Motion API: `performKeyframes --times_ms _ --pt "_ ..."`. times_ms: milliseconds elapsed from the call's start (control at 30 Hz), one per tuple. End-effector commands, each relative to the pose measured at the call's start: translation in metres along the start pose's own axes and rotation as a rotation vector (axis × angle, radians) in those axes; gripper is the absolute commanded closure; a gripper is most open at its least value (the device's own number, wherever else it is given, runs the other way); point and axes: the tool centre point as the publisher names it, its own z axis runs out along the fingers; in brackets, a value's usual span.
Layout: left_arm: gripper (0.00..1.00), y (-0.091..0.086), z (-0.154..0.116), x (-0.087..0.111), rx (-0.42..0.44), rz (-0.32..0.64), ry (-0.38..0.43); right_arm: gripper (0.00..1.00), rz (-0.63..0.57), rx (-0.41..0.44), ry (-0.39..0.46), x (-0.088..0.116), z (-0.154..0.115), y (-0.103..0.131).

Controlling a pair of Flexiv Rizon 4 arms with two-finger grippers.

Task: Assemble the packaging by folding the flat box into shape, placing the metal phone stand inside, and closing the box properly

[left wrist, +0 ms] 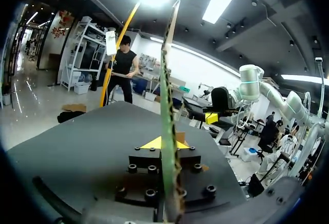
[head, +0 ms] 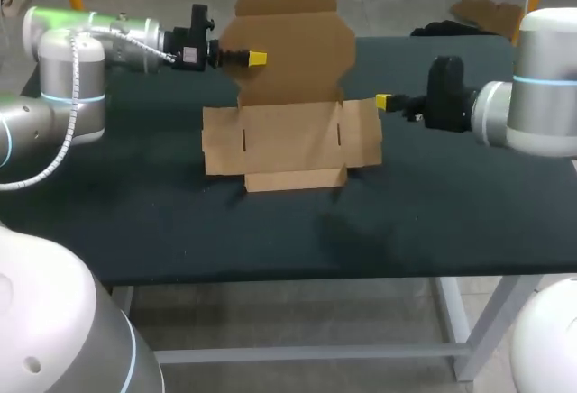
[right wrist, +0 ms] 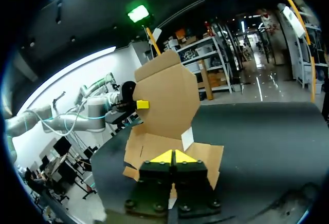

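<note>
Nearest the robot, the box (head: 293, 145) lies mostly flat on the dark table (head: 270, 231). It shows a narrow front flap, then the wide base panel with its side flaps spread out, and none of the side or front walls are stood up. The right gripper (head: 384, 102) hangs just beside the side flap nearest it, low over the table, its yellow tips pressed together on its edge. In its wrist view the cardboard spreads ahead of and below the closed tips. Farther back, the tall rear panel (head: 293, 46) stands upright from the base, and the left gripper (head: 256, 58) is clamped on that panel's edge. From that wrist the cardboard runs edge-on straight up between the two tips, both bearing on it. By my reading the folding has only begun: one panel is lifted, and the side walls and front flap are not yet formed. The metal phone stand is nowhere in view, so most of the shaping is left to do, as are loading the stand and closing the box.
</note>
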Motion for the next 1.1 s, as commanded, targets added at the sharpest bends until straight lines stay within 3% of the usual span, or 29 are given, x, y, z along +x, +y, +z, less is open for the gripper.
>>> performKeyframes --times_ms 33,333,667,1100 --pt "1.0 0.0 0.0 0.001 0.0 0.0 -0.001 1.0 0.0 -0.002 -0.011 0.002 0.001 0.0" --pt "1.0 -0.013 -0.003 0.006 0.021 0.033 -0.028 1.0 -0.123 -0.054 0.048 0.016 -0.009 -0.009" --pt "1.0 -0.024 -0.002 0.033 0.01 0.081 -0.033 1.0 -0.208 -0.092 0.063 0.04 -0.041 -0.038" --pt "1.0 -0.041 0.003 0.073 -0.023 0.138 -0.056 1.0 -0.278 -0.085 0.052 0.059 -0.051 -0.068"
